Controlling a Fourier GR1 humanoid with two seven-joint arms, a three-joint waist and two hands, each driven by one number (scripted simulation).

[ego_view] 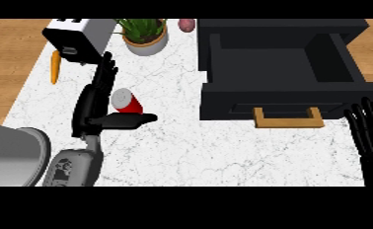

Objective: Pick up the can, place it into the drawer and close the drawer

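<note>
A red can (127, 100) with a silver top stands upright on the white marble counter (218, 149). My left hand (93, 102) stands just left of it, fingers straight and pointing up the counter, thumb stretched out beneath the can. The can sits in the gap between thumb and fingers, and I cannot tell whether it touches the palm. The black drawer (280, 75) is pulled out at the right, its inside bare, with a wooden handle (287, 118) on its front. My right hand (359, 129) rests open at the right edge, fingers up.
A toaster (76, 38) stands at the back left with a carrot (54, 67) beside it. A potted plant (144, 35) sits at the back centre, a reddish round thing (186, 24) behind it. Wooden floor borders the counter's left side.
</note>
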